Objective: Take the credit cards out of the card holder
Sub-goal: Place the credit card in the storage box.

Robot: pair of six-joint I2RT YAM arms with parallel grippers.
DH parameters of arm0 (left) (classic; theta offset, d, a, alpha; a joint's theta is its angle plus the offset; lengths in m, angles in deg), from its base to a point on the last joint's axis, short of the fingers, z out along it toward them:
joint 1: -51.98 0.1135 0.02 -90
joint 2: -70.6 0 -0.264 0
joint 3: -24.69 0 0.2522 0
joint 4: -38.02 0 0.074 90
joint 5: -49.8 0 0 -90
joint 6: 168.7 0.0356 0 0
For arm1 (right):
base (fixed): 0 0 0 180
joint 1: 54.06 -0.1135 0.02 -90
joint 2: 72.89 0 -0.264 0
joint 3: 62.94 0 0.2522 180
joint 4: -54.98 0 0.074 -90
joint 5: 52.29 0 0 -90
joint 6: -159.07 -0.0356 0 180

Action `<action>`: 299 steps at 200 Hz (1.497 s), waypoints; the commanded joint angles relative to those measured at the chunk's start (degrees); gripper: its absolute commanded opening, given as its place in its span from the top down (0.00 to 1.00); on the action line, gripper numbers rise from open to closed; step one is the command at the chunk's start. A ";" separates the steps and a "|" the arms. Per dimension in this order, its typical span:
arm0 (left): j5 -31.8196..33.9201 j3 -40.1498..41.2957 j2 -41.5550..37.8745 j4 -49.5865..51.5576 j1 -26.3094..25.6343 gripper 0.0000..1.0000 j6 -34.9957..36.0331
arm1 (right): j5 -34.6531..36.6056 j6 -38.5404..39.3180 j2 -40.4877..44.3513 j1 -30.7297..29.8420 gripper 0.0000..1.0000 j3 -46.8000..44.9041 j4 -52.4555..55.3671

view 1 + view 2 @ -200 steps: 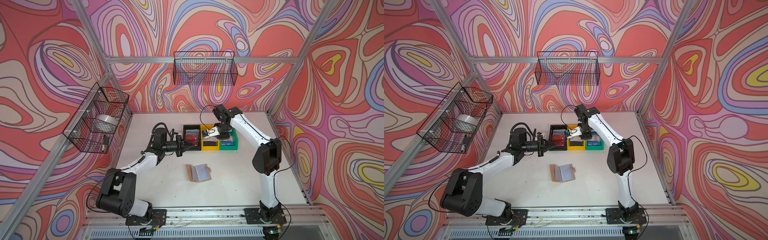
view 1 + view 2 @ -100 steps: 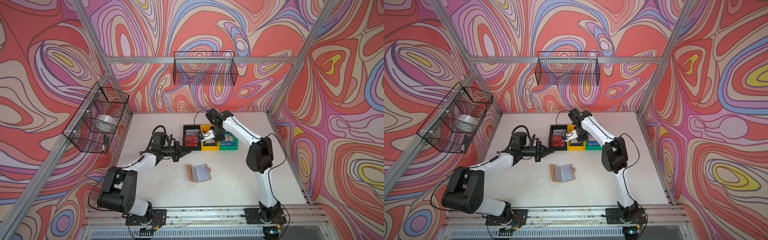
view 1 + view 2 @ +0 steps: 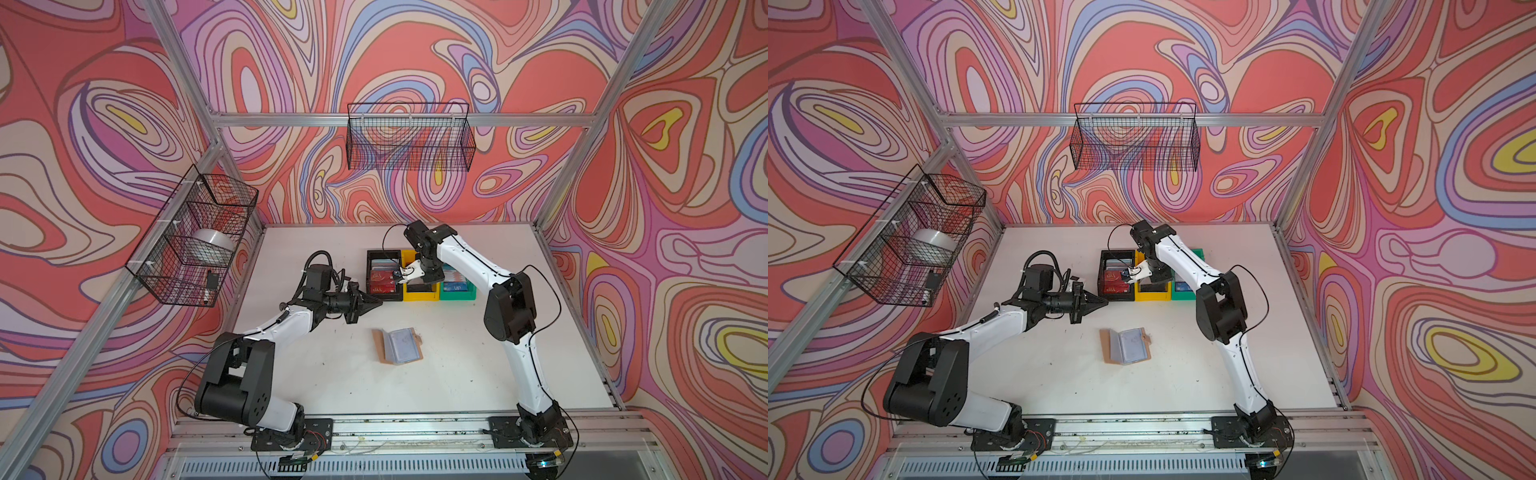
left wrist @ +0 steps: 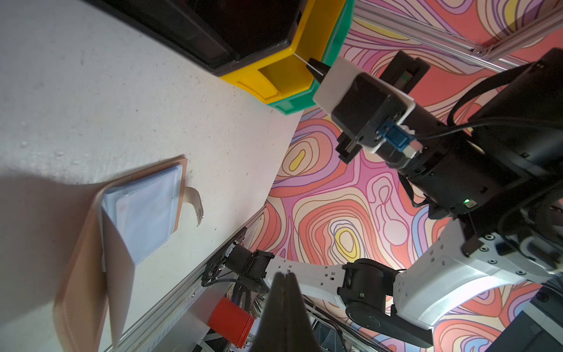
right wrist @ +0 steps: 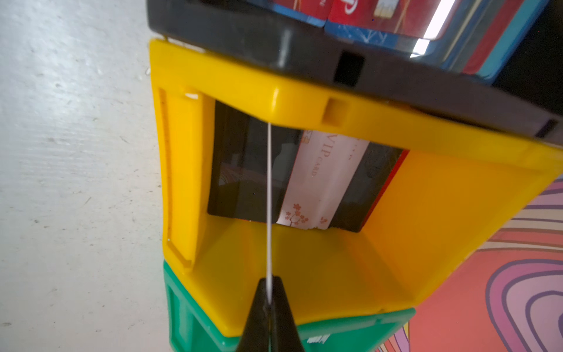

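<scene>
Right wrist view: a thin white plastic credit card [image 5: 269, 198], seen edge-on, was held clamped in the closed right pincer [image 5: 269, 283] above the yellow plastic bin [image 5: 426, 213]. The left pincer [image 4: 283, 277] was closed on nothing. The tan leather-like card holder [image 3: 399, 347] was laid open on the white counter [image 3: 457, 374].

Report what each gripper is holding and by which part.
Right gripper pinches a thin white plastic card by its near edge; left gripper, shut, holds nothing.
</scene>
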 commanded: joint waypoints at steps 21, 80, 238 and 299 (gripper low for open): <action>-0.22 0.38 1.03 -0.81 0.45 1.00 0.12 | 2.04 -0.45 -1.21 -0.20 1.00 0.32 -0.38; 0.23 0.90 0.11 -0.63 0.63 1.00 0.03 | 1.94 -0.59 -1.81 -1.12 1.00 0.25 -0.89; 0.06 1.76 -0.20 -1.16 0.90 1.00 -0.15 | -2.37 -2.76 1.23 -4.03 1.00 1.74 0.72; -0.04 1.61 -0.11 -1.06 0.98 1.00 -0.13 | 3.60 -2.76 1.33 -4.96 1.00 0.74 1.12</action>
